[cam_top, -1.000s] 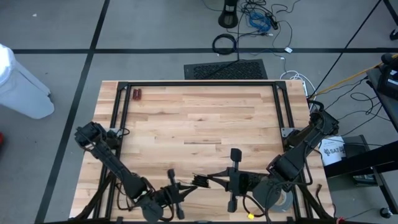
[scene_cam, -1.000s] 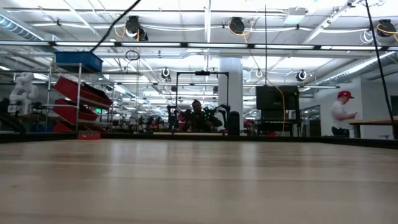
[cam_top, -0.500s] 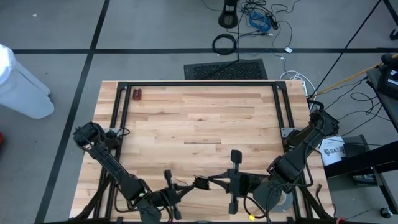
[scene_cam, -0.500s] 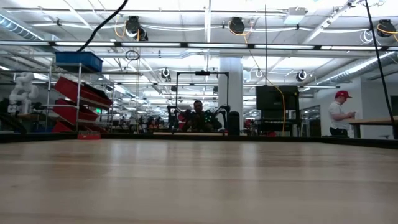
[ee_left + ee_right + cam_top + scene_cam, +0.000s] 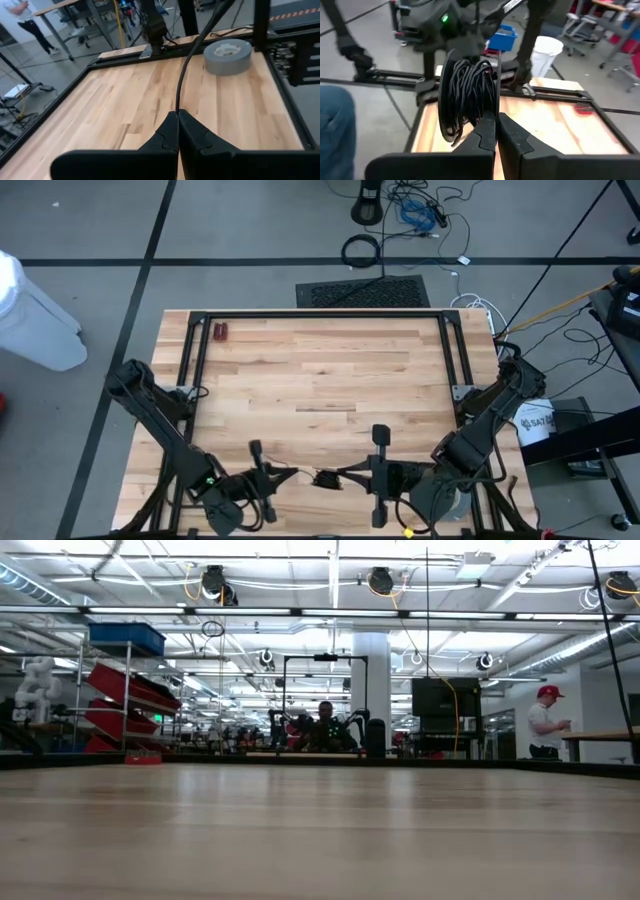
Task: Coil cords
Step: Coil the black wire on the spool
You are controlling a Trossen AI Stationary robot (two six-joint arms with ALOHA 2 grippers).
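Holding the cord between them, left hand and right hand both clamped at lower centre frame risked strand slipping, bundle unravelling.

On my wooden table a grey tape roll sits by the black frame, and a small red object lies at the far corner. Beyond the table I see a black floor mat, a white bin and a person in a red cap.
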